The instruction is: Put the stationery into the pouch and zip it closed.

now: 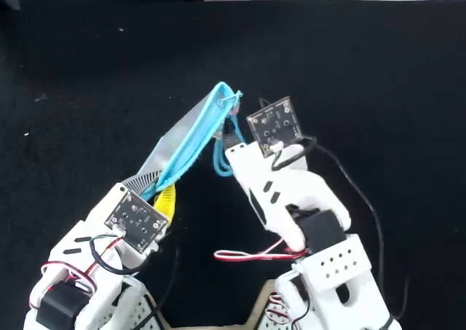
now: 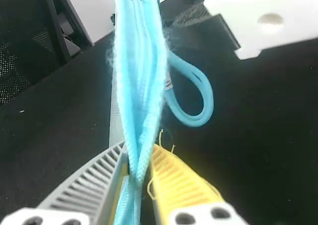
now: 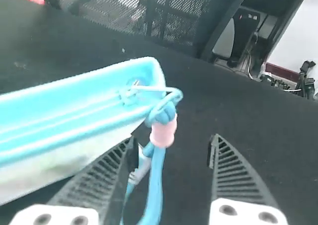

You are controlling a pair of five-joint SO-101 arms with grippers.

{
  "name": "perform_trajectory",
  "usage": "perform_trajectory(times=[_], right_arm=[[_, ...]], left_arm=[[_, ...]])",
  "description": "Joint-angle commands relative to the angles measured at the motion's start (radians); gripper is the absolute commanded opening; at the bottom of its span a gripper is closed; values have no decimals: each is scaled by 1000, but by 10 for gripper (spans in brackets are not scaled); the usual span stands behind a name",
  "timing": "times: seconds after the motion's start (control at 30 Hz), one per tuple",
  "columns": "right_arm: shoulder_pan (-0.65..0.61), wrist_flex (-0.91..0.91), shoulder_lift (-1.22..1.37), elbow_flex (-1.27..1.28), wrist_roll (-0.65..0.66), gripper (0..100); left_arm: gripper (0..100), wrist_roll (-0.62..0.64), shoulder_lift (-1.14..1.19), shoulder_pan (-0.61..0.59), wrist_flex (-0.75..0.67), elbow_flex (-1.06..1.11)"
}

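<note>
Pouch (image 1: 191, 137) mid-frame, slung diagonally between arms. Left gripper (image 2: 138, 158) pinches its lower end, close-up in left wrist view. Right gripper (image 3: 173, 141) spread wide by zipper end; its wrist view shows pink bead (image 3: 163, 130) on cord.

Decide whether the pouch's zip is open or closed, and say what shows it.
Closed. Along the zip the blue edges meet for the whole visible length, and the pull cord hangs at the end of the pouch.
</note>
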Motion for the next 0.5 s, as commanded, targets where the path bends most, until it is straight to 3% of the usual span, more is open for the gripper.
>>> perform_trajectory(times=[0.0, 0.2, 0.47], right_arm=[[37, -126, -18, 35, -29, 219], [48, -249, -18, 101, -31, 219], [46, -256, -18, 94, -23, 218]], left_arm=[[29, 12, 5, -1, 15, 19], [29, 12, 5, -1, 15, 19], [29, 12, 5, 1, 14, 42]])
